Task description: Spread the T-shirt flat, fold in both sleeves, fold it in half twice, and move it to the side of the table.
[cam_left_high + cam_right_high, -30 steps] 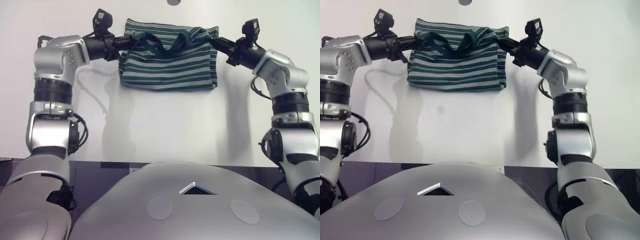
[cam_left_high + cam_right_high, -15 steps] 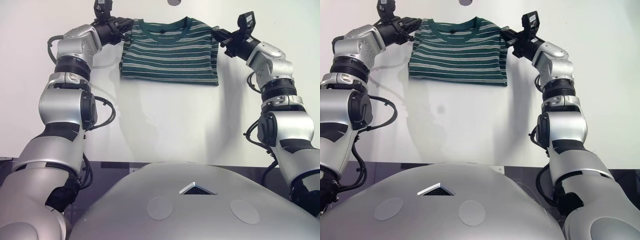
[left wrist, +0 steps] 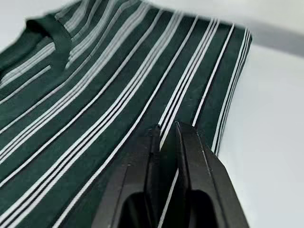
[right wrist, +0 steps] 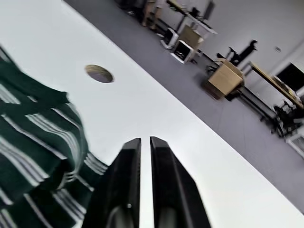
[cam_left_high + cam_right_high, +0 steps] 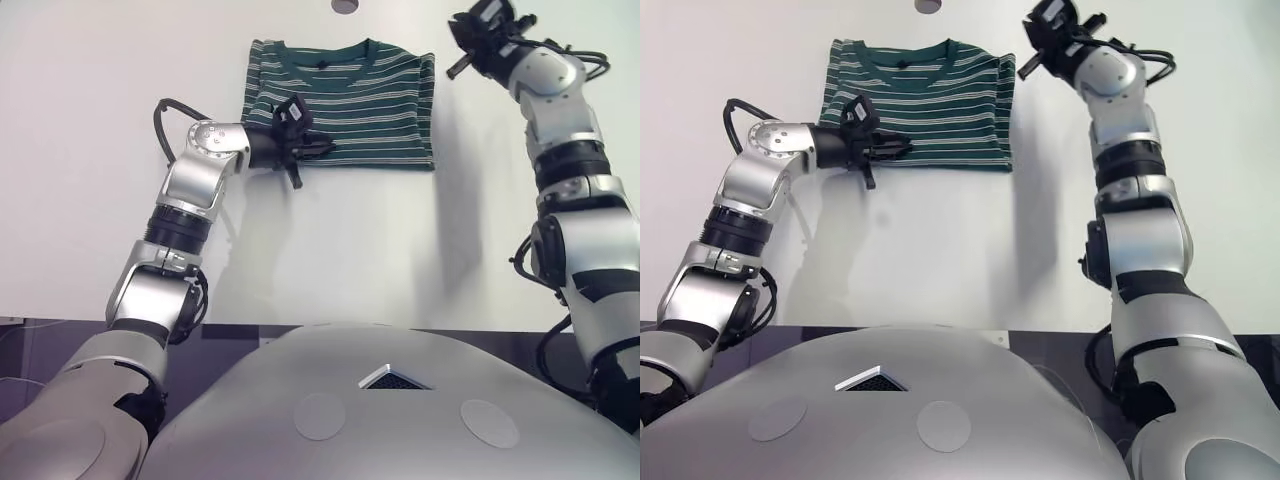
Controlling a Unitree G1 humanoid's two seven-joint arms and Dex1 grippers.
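The green T-shirt (image 5: 345, 100) with white stripes lies folded in a rectangle at the far middle of the white table (image 5: 330, 250), collar toward the far edge. My left gripper (image 5: 318, 148) is shut and empty, its tips just over the shirt's near-left edge; in the left wrist view its fingers (image 3: 183, 142) sit close together above the striped fabric (image 3: 95, 95). My right gripper (image 5: 452, 72) is shut and empty, raised off the table just right of the shirt's far right corner. The right wrist view has that corner (image 4: 28, 142) beside the gripper (image 4: 145, 139).
A round grommet hole (image 5: 345, 5) sits in the table just beyond the collar. Bare table spreads to the left, right and front of the shirt. Past the far edge, the right wrist view has a room with desks and chairs (image 4: 228, 76).
Both grippers have let go of the shirt's far corners, and it now lies flat. The left arm swung back to the shirt's near-left edge. The right gripper lifted up and to the right.
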